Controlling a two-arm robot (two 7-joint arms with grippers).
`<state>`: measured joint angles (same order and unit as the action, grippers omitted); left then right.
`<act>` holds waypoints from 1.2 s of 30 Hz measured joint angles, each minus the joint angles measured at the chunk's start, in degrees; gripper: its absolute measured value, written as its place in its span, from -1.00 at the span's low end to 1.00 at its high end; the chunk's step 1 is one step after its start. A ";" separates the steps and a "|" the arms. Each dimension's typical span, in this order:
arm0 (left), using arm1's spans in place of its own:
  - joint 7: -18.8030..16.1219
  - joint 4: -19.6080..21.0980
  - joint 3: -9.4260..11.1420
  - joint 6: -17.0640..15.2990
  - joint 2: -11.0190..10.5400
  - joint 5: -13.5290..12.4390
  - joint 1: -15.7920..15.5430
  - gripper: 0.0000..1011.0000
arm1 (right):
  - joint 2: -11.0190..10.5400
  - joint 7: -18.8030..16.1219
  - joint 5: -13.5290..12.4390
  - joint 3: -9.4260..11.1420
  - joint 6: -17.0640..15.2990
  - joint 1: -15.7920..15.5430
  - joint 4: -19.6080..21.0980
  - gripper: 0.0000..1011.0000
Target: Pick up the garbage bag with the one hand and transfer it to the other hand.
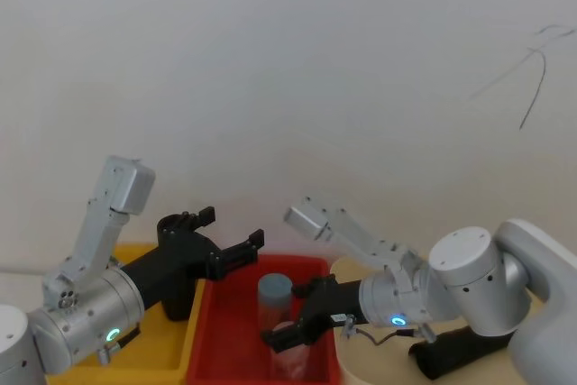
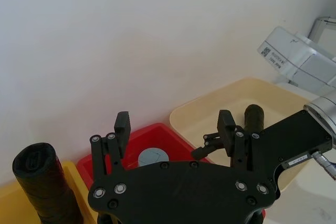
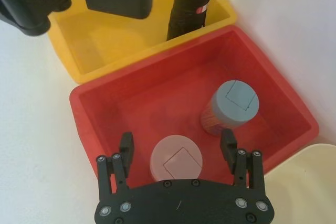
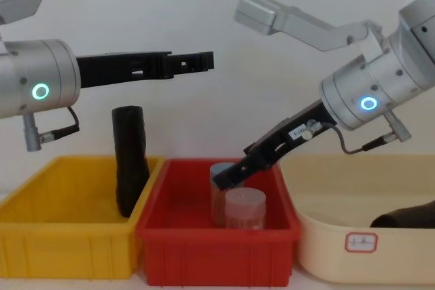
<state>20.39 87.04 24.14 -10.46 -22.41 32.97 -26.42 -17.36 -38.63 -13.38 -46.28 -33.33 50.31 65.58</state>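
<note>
The garbage bag (image 4: 129,161) stands in the yellow bin (image 4: 61,236), perhaps touching its wall. The left gripper (image 1: 233,227) hovers spread and empty above it, and the right gripper (image 3: 176,140) hangs spread in the red bin (image 3: 84,108).

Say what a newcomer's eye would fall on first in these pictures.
The right pincer, open, reaches into the red bin over two lidded jars. A black roll stands upright in the yellow bin, with the open left pincer held high over the bins.
</note>
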 joint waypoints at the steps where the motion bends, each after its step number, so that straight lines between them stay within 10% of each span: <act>1: 0.00 0.00 0.00 0.00 0.00 0.00 0.00 0.98 | 0.08 -0.04 0.08 -0.05 -0.09 0.04 -0.04 0.98; 36: 0.01 0.00 0.00 0.01 0.00 0.01 0.01 0.98 | 3.41 -3.99 3.83 -3.56 -0.33 3.15 -7.39 0.98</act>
<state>20.40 87.04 24.14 -10.45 -22.40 32.98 -26.41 -13.95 -42.62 -9.55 -49.84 -33.66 53.46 58.19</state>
